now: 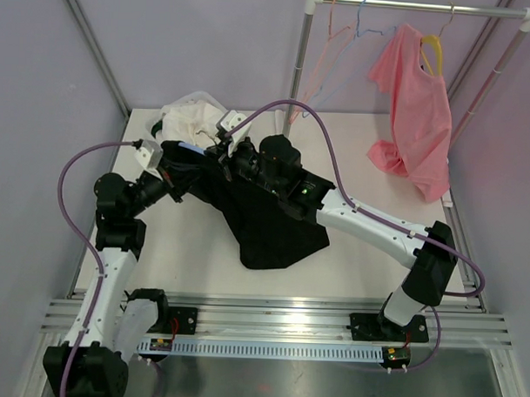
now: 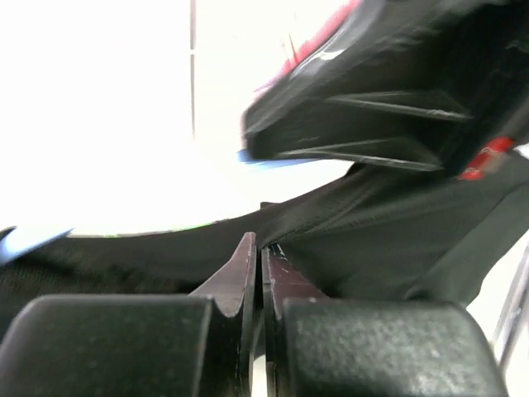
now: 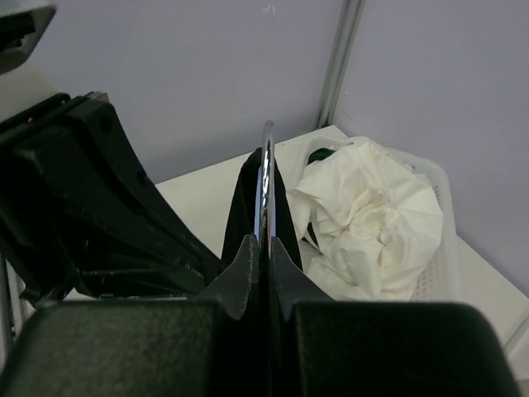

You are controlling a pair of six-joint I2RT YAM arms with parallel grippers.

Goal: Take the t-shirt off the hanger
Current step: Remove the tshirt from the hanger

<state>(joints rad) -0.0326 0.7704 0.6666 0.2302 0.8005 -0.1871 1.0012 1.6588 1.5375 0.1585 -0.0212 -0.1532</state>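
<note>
A black t-shirt [image 1: 273, 225] lies spread on the table's middle, its top end lifted between both grippers. My left gripper [image 1: 193, 159] is shut on a fold of the black fabric [image 2: 372, 240]; in the left wrist view the fingertips [image 2: 260, 244] pinch the cloth's edge. My right gripper [image 1: 227, 150] is shut on the hanger's chrome hook [image 3: 266, 174], which stands up between its closed fingers [image 3: 266, 241] with black cloth behind it. The rest of the hanger is hidden inside the shirt; a blue edge [image 2: 273, 160] shows below the right gripper's body.
A white basket [image 3: 438, 248] of crumpled white cloth [image 1: 189, 117] stands at the back left, right behind the grippers. At the back right a pink shirt [image 1: 416, 117] hangs on a yellow hanger [image 1: 434, 49] from the rail [image 1: 411, 5], beside empty hangers [image 1: 340, 31].
</note>
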